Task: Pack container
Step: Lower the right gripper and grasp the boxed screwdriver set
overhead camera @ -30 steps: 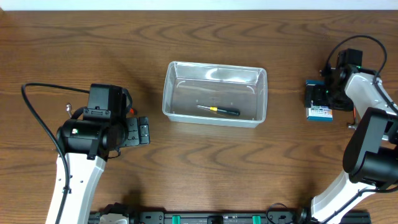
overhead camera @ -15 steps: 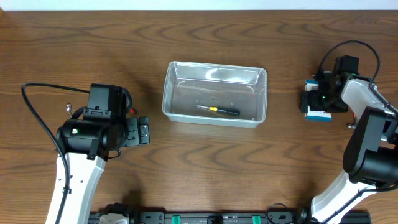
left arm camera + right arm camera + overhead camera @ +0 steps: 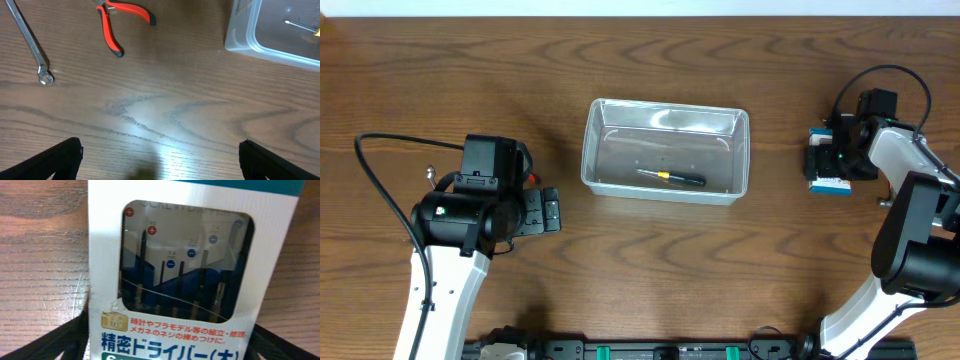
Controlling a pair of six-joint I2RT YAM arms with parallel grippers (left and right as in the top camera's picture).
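We are closing on the blue-and-white screwdriver box (image 3: 172,280) with our right gripper (image 3: 827,160)
The container (image 3: 666,105) sits mid-table, one screwdriver (image 3: 672,177) lying inside; our left gripper (image 3: 160,147) hovers spread wide near the red pliers (image 3: 122,20) and wrench (image 3: 30,42)

Brown wood-grain table (image 3: 440,70), pale strip (image 3: 640,7) beyond, lamp glare

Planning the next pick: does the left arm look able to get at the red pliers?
Probably yes. The pliers lie on bare table just ahead of the open left tool, with nothing between; the wrench lies apart, off to the side.
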